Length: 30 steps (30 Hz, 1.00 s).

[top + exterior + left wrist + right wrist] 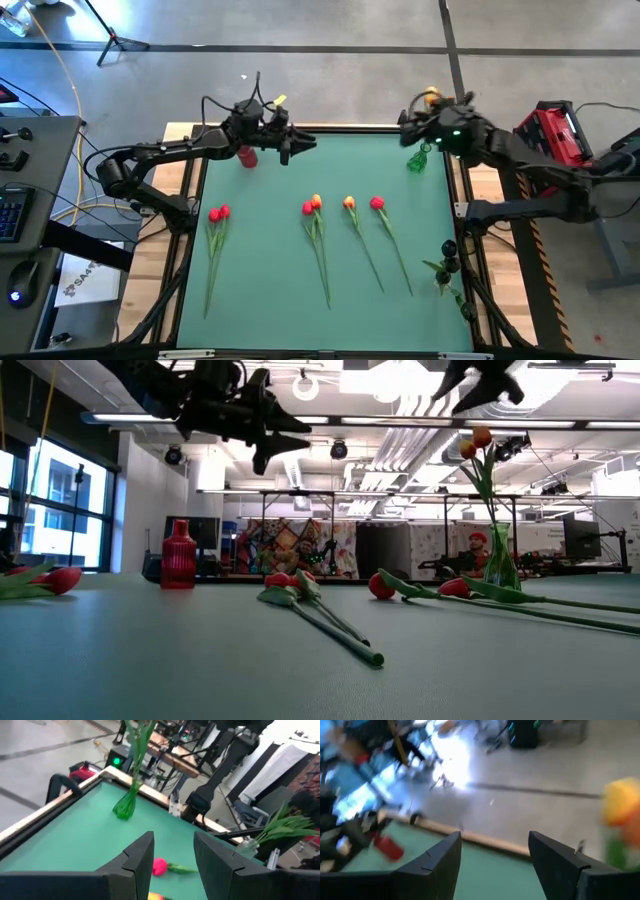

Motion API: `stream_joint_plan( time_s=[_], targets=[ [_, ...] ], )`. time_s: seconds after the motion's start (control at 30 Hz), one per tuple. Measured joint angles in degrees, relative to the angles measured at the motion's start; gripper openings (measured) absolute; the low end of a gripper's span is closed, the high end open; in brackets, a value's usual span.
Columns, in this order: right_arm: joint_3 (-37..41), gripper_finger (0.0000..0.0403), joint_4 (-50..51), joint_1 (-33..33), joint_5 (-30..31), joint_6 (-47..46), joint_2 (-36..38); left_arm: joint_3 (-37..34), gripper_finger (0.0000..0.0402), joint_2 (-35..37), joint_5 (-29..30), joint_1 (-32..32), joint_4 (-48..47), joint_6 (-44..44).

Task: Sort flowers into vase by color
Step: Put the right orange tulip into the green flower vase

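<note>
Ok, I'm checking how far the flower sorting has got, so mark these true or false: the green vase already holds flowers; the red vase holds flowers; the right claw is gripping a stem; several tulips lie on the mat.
1. The green vase already holds flowers: true, orange-headed tulips stand in it.
2. The red vase holds flowers: false, no flowers show in it.
3. The right claw is gripping a stem: false, it is open above the green vase.
4. Several tulips lie on the mat: true, loose tulips lie in a row.
</note>
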<state>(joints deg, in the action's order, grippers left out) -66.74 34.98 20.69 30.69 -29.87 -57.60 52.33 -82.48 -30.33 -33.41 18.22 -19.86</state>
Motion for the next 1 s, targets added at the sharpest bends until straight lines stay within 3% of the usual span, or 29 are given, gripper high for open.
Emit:
stream_joint_plan(
  time_s=[0.4, 0.73, 1.0],
  targets=[
    [0.0, 0.0219, 1.2, -9.6, -11.4, -5.1, -17.8, 0.0, 0.0126, 0.0, 2.4, 0.9, -9.7, 0.2],
    [0.1, 0.0171, 4.9, -16.1, -21.3, -9.1, -28.4, 0.0, 0.0126, 0.0, 2.6, 2.1, -12.0, 2.0],
    [0.1, 0.0163, 6.6, -20.3, -27.9, -10.9, -36.5, 0.0, 0.0126, 0.0, 2.6, 2.1, -13.2, 2.0]
  ],
)
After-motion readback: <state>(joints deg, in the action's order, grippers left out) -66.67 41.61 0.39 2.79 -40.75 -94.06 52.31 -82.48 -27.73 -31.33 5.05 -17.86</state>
